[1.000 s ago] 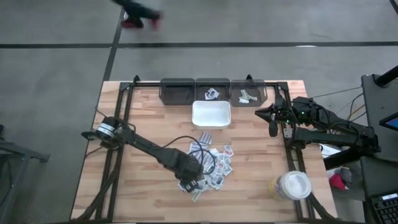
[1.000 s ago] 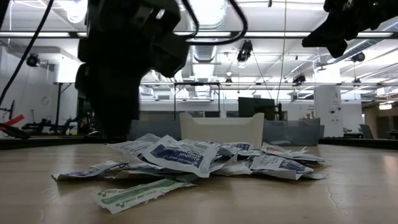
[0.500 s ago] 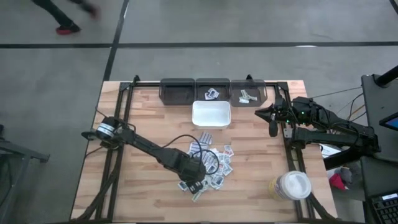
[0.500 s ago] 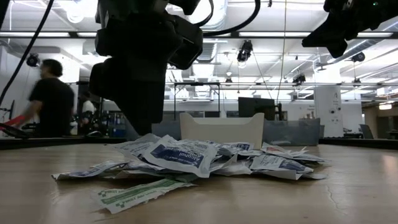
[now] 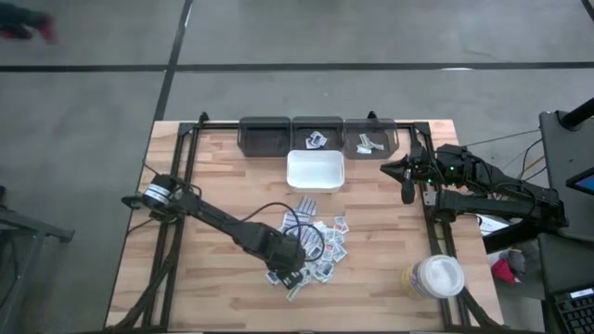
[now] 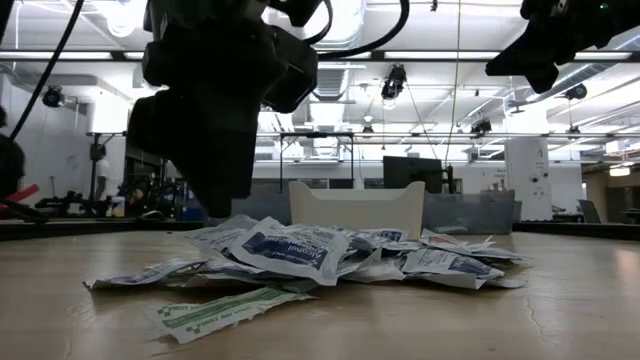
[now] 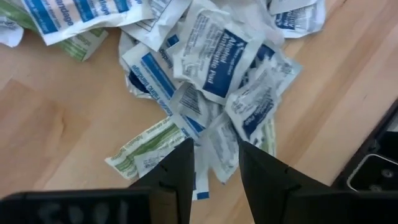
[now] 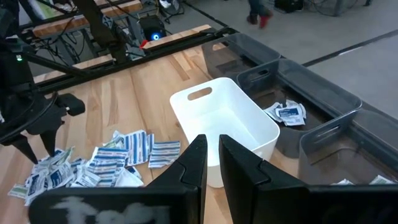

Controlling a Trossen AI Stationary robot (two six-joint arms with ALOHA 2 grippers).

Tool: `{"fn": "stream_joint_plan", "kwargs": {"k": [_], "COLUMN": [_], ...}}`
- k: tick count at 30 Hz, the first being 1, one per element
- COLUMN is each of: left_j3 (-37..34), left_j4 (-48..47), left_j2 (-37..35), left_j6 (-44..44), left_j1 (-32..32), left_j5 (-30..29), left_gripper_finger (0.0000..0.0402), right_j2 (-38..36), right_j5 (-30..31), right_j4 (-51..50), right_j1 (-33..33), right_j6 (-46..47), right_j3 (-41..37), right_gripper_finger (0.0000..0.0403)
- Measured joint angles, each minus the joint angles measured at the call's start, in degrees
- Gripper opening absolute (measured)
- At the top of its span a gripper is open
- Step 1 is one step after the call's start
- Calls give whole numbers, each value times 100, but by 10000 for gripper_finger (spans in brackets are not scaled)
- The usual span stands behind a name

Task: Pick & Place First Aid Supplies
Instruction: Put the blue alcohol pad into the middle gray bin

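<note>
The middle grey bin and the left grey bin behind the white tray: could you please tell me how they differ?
The middle grey bin holds a blue-printed packet; the left grey bin looks empty. The middle grey bin sits directly behind the white tray; the left grey bin sits off to one side. Both are dark, see-through and similar in size.

Bare table (image 5: pixel 213 176) flanks the packet pile (image 5: pixel 316 249); white tray (image 5: pixel 316 171) behind.

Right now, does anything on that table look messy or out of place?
Yes: the first aid packets lie in a jumbled, overlapping heap on the wood, some crumpled, while the white tray beside them sits empty. The left gripper hovers over the heap.
</note>
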Motion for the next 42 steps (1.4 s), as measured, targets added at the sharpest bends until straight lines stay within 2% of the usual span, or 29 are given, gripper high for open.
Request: {"fn": "stream_joint_plan", "kwargs": {"k": [10,19,25,29,37,42], "left_j3": [-43,-361,-386,-386,-386,-386], "left_j4": [26,730,851,862,859,859], "left_j2": [63,63,65,63,63,60], "left_j6": [149,30,-125,-162,-131,-128], "left_j1": [2,2,2,2,28,33], "left_j5": [-95,21,60,63,62,60], "left_gripper_finger": [119,119,116,90,8,2], "right_j2": [0,-2,-2,-2,-4,-4], "right_j5": [-2,-2,-2,-2,-2,-2], "right_j4": [-2,-2,-2,-2,-2,-1], "right_j1": [-2,-1,0,0,0,-2], "right_j6": [2,0,0,2,2,0], "right_j3": [0,0,0,0,0,-6], "right_gripper_finger": [38,38,38,38,38,38]}}
